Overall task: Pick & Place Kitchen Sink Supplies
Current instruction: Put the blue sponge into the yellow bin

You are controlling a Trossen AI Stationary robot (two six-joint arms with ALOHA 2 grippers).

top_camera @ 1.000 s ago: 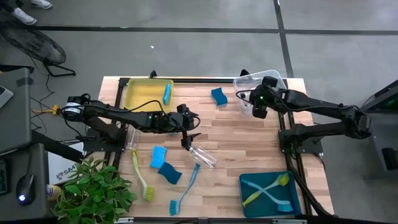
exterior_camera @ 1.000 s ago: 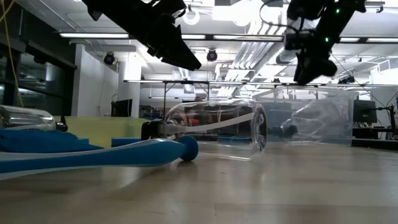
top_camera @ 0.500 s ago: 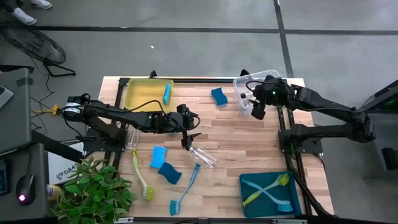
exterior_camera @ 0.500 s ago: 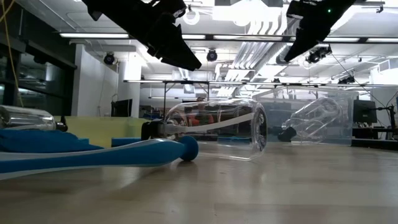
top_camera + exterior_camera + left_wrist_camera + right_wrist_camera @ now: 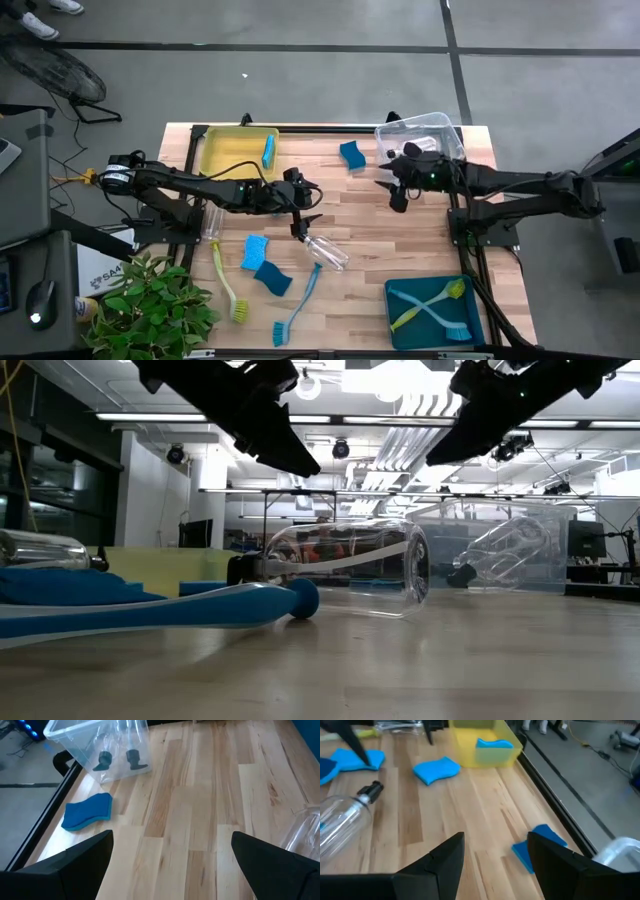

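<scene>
A clear bottle [image 5: 326, 250] with a black top lies on its side mid-table, also filling the low view's clear bottle [image 5: 350, 565]. My left gripper [image 5: 305, 225] hovers open over its capped end, touching nothing; its own view shows the open left gripper [image 5: 172, 865] and the bottle's edge [image 5: 305, 830]. My right gripper [image 5: 390, 193] hangs open over bare wood near the clear bin [image 5: 420, 135], which holds bottles [image 5: 117, 757]. A blue sponge [image 5: 351, 154] lies just beyond it, close to the right gripper [image 5: 495, 860] as a sponge [image 5: 540, 845].
A second bottle [image 5: 212, 222], two blue sponges [image 5: 254, 250] [image 5: 272, 278], a yellow-green brush [image 5: 228, 280] and a blue brush [image 5: 298, 305] lie at the near left. The yellow bin [image 5: 238, 150] holds a sponge [image 5: 268, 150]. The teal bin [image 5: 435, 310] holds brushes. A leafy plant [image 5: 150, 305] stands off the near-left corner.
My right gripper has drawn away from above the clear bin, moving toward the table's left and a little nearer, and has turned so that it points toward the left side. The bottle in the clear bin lies settled on its side.
</scene>
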